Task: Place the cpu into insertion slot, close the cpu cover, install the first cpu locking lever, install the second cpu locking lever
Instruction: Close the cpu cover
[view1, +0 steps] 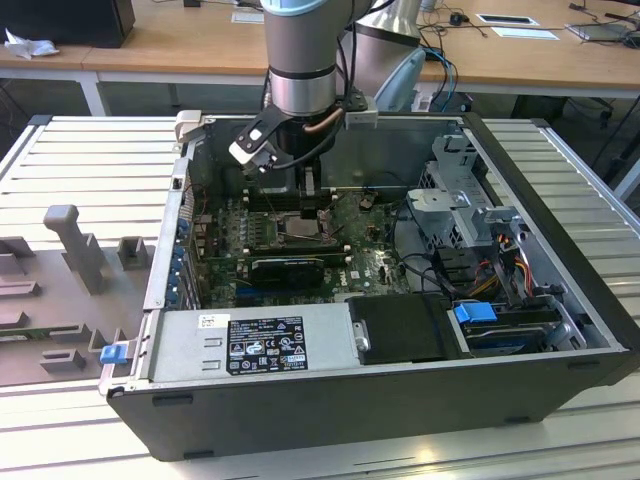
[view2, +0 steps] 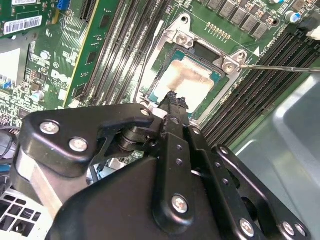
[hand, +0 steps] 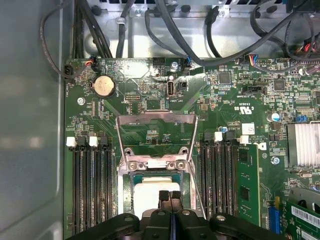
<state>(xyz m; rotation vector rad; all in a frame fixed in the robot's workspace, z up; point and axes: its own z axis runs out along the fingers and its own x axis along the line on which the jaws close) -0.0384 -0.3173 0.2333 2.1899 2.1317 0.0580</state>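
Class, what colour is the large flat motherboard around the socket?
Green motherboard; first wrist view shows best.

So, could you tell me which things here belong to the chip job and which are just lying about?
For the job: chip, lying in the socket; cover, flipped open; locking lever; gripper, at the chip.
Just lying about: coin battery; memory slots; power supply; cables.

cpu (hand: 147, 195) in insertion slot (hand: 130, 187), cover (hand: 155, 118) raised
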